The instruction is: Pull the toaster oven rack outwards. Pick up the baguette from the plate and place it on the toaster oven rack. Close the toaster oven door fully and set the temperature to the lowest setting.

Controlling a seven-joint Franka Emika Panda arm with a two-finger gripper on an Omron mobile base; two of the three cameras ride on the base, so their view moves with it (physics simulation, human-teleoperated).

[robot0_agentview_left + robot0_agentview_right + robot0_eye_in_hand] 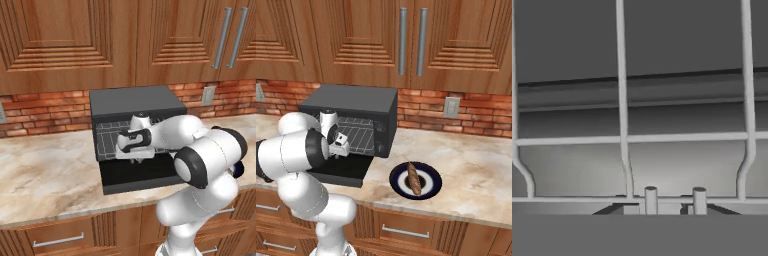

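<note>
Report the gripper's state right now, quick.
Gripper: at the front edge of the toaster oven rack, fingers slightly apart; whether it is gripping the wire cannot be told.

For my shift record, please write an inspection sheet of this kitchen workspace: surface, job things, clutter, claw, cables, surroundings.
Surface: beige marble counter.
Job things: toaster oven stands on the counter; toaster oven door is folded down open; toaster oven rack is at the opening; baguette lies on the plate, right of the oven.
Clutter: nothing seen.
Claw: claw is at the rack's front edge; open or shut cannot be told.
Cables: nothing seen.
Surroundings: brick backsplash, wall outlet, wooden cabinets.
</note>
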